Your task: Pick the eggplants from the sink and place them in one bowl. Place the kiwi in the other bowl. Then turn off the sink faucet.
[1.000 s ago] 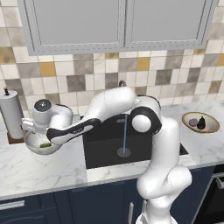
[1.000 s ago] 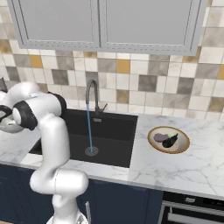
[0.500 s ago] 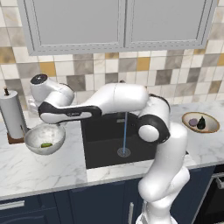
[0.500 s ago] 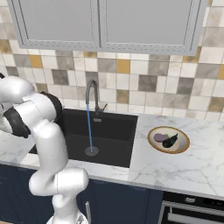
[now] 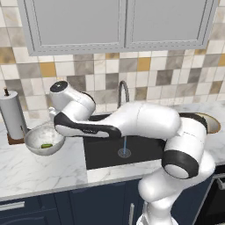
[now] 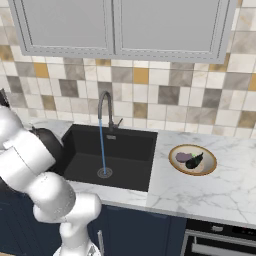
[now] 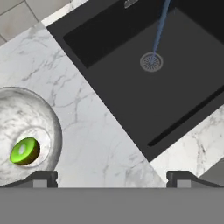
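Both eggplants [image 6: 190, 159] lie in the tan bowl [image 6: 175, 162], the kiwi [image 7: 24, 151] in the speckled bowl [image 7: 52, 131] — gripper [image 7: 112, 178] wide, empty; faucet [image 6: 105, 107] running, not yet shut off.

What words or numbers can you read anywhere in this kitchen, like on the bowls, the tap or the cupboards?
There are none to read: the grey speckled bowl with the kiwi, the tan bowl, the faucet, the sink, the wall tiles, the cupboards and the paper towel roll all show plain surfaces with no writing, labels or signs.
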You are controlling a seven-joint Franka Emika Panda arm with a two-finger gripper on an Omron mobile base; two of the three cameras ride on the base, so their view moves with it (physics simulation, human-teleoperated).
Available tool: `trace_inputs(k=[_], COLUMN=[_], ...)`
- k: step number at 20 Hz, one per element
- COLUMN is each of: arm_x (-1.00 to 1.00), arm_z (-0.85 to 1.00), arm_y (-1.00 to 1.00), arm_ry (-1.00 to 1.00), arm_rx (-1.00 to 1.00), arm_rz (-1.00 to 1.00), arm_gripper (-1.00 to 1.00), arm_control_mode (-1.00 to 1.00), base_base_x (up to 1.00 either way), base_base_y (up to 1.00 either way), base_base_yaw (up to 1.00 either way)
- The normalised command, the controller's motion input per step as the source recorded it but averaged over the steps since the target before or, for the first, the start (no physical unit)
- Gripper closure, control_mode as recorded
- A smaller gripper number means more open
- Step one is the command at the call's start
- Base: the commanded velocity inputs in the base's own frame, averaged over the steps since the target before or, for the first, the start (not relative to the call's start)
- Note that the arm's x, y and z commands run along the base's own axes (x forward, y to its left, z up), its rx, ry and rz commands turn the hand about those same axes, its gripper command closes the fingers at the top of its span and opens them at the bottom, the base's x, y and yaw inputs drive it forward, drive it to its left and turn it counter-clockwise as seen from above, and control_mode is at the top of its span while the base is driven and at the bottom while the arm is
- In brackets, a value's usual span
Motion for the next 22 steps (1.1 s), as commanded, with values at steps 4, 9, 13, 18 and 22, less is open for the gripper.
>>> trace_inputs(k=[4,9,13,18,22], arm_x=[-0.53,-0.36,-0.03,0.00,-0.03], arm_z=[0.36,0.32,0.28,0.15,0.03], arm_y=[-1.00,-0.88,-0.58,-0.30,-0.29], arm_ry=[0.00,0.00,0.02,0.02,0.01], arm_rx=[0.13,0.11,0.05,0.00,0.00], arm_rz=[0.00,0.00,0.04,0.15,0.24], arm_gripper=[-1.00,-1.00,-1.00,-1.00,-1.00], arm_control_mode=[-1.00,-1.00,-1.00,-1.00,-1.00], base_base_x=[0.00,0.00,0.00,0.00,0.00], base_base_y=[0.00,0.00,0.00,0.00,0.00], base_base_yaw=[0.00,0.00,0.00,0.00,0.00])
